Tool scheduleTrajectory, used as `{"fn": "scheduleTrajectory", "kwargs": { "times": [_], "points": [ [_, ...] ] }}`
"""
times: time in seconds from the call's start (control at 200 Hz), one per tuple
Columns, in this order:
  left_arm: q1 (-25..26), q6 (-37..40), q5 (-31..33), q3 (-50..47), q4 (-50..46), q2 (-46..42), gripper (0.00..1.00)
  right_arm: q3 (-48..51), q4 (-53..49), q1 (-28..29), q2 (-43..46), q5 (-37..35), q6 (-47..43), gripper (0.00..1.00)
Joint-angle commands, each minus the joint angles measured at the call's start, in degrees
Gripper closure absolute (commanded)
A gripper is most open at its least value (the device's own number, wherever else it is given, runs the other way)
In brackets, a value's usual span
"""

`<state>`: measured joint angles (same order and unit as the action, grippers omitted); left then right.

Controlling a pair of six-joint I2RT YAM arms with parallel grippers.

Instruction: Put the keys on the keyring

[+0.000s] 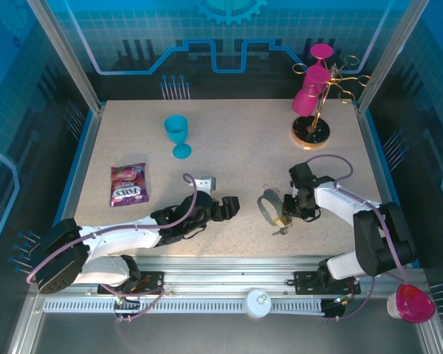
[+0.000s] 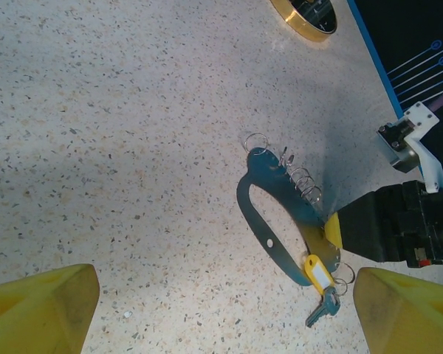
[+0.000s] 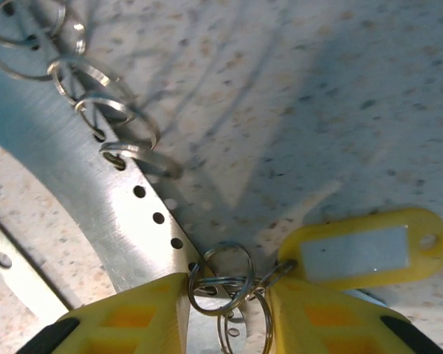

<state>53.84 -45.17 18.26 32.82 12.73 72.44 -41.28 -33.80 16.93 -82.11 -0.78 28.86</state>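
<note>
On the table (image 2: 133, 147): right hand (image 3: 229, 302) parted, a split ring (image 3: 221, 284) of the keyring (image 3: 74, 184) in its gap, yellow-tagged key (image 3: 362, 251) just beside. Spread left hand (image 2: 221, 317) well apart from keyring.

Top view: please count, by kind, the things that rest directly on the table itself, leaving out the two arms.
Blue goblet: 1
Candy bag: 1
Gold cup stand: 1
Keyring strap: 1
Key with yellow tag: 1
Total: 5

Yellow-tagged key (image 2: 322, 310) lies at the looped metal keyring's (image 2: 260, 221) end.
</note>
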Motion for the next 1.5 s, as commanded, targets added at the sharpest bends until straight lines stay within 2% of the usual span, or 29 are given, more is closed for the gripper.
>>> {"fn": "scheduleTrajectory", "kwargs": {
  "times": [0.0, 0.165, 0.26, 0.52, 0.685, 1.156, 1.411, 1.496],
  "points": [
    [0.1, -1.2, 1.6, -0.2, -1.0, -0.4, 0.11, -2.1, 0.5, 4.3, -0.4, 4.0, 1.0, 0.68],
    [0.1, -1.3, 1.6, 0.0, -0.5, 0.7, 0.11, -3.7, 3.3, 14.9, -2.0, 5.6, 9.5, 0.66],
    [0.1, -1.4, 1.0, 0.4, -1.0, 0.8, 0.11, -4.9, 3.1, 17.6, -2.0, 4.6, 11.6, 0.65],
    [0.1, -1.0, 2.4, -1.3, -1.6, -1.8, 0.1, -8.7, -9.0, 15.1, 3.0, -9.1, 0.7, 0.64],
    [0.1, -1.7, 2.0, -1.5, -0.8, -1.1, 0.1, -8.1, -7.5, 16.8, 1.9, -4.0, 1.6, 0.67],
    [0.1, -3.4, -1.9, 0.4, -3.1, 0.4, 0.11, -7.9, 1.8, 17.9, -7.3, 2.1, 1.7, 0.69],
    [0.1, -3.1, -1.4, 0.9, -3.9, 0.8, 0.11, -8.8, 3.0, 18.2, -8.4, 0.8, 1.8, 0.83],
    [0.1, -3.1, -1.3, 1.1, -3.9, 1.1, 0.11, -11.9, 3.1, 18.2, -9.6, 0.4, 1.4, 0.87]
  ]
}}
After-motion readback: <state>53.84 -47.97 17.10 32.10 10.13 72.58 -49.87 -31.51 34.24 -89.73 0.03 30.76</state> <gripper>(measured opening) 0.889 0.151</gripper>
